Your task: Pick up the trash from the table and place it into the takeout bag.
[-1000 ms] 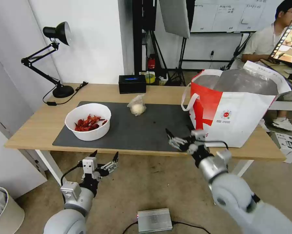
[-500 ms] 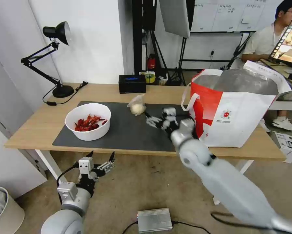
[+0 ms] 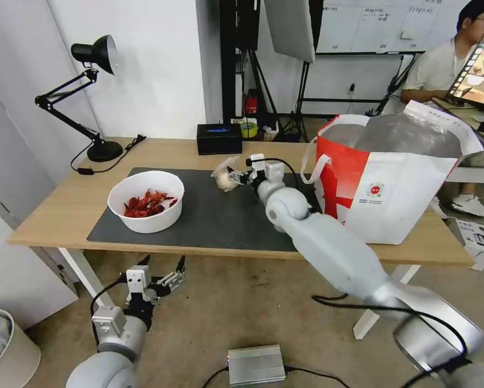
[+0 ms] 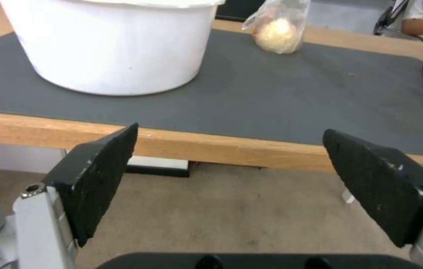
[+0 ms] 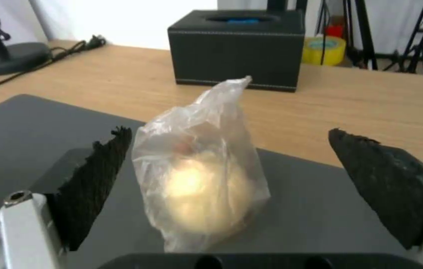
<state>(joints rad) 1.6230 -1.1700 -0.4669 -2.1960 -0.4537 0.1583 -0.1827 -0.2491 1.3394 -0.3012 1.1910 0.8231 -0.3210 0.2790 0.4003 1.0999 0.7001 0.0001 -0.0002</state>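
The right gripper (image 3: 232, 176) has its jaws spread wide, with the small bag (image 5: 199, 175) standing on the mat (image 3: 220, 215) between them, untouched. The left gripper (image 3: 161, 268) is held in front of the table (image 3: 58, 210) edge, jaws wide and empty.

Small clear bag (image 3: 226, 177): right side partly covered by right gripper (image 3: 234, 176) in head view; contents blurred whitish lump in right wrist view.
White bowl (image 4: 117, 41): rim cut off by picture edge in left wrist view; contents hidden there.
Takeout bag (image 3: 392, 178): inside not visible beyond foil lining; logo text too small to read.
Black box (image 3: 219, 139): top opening contents unclear.
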